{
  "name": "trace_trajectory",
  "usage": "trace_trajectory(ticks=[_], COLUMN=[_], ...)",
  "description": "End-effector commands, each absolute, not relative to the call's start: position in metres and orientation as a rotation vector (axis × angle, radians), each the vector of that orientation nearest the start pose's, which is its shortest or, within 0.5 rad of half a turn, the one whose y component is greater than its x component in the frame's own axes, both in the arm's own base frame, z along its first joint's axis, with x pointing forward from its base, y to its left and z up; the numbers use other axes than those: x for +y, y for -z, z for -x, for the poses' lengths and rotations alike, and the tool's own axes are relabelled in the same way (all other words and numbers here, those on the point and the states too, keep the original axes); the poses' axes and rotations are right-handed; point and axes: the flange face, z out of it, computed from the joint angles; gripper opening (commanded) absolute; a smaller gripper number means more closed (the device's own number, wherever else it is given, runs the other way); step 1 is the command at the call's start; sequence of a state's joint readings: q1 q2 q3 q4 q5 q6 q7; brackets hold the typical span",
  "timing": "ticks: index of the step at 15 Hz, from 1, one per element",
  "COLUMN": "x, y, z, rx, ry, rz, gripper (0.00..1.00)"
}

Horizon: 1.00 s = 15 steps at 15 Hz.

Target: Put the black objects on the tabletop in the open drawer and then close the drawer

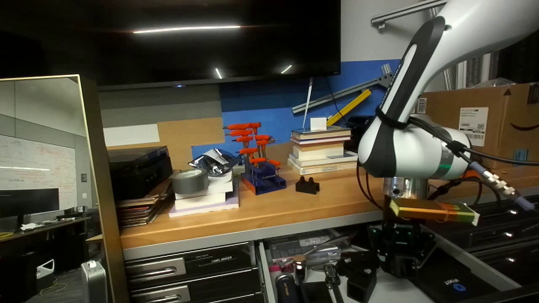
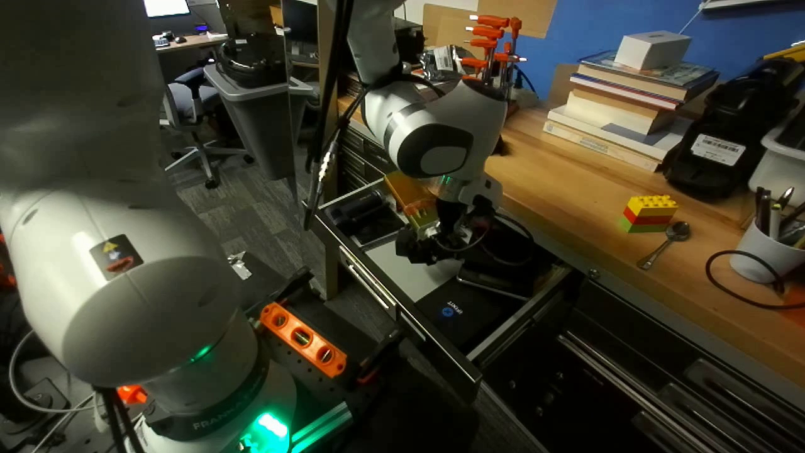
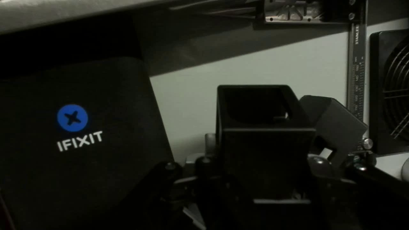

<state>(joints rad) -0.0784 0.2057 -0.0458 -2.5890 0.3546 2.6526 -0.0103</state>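
Note:
The drawer [image 1: 471,258] is open below the wooden tabletop [image 1: 269,208]; its side wall also shows in an exterior view [image 2: 522,321]. My gripper [image 1: 402,269] is low inside the drawer, also in an exterior view [image 2: 420,248]. In the wrist view my gripper [image 3: 262,163] has its fingers against both sides of a black boxy object [image 3: 268,153] with a hollow top. Whether it touches the drawer floor is hard to tell. Another black block [image 3: 334,124] lies beside it in the drawer [image 1: 362,286]. A small black two-bumped object [image 1: 307,185] stands on the tabletop.
The drawer holds a black IFIXIT case [image 3: 76,127], a caliper [image 3: 356,73] and a fan [image 3: 394,92]. On the tabletop are a book stack [image 1: 322,153], a hex-key stand [image 1: 261,174], toy bricks [image 2: 651,214], a spoon [image 2: 666,242] and a pen cup [image 2: 764,251].

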Motion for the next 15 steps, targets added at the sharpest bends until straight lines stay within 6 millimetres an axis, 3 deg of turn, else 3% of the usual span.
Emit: trace_trajectory(ticks=[1,3,4,5,8,12,15], x=[-0.065,-0.065,-0.066,-0.067,-0.068,-0.070,-0.072], y=[-0.166,-0.162,-0.161,-0.160,-0.165,-0.193,-0.241], z=[-0.419,-0.418,-0.418,-0.419,-0.423,-0.441,-0.472], rx=[0.687,0.693,0.700,0.708,0.710,0.654,0.557], ry=[-0.150,-0.147,-0.143,-0.142,-0.117,-0.013,0.095], rz=[2.935,2.941,2.941,2.940,2.950,3.007,3.037], gripper=[0.25,0.25,0.59,0.76,0.98,1.00,1.00])
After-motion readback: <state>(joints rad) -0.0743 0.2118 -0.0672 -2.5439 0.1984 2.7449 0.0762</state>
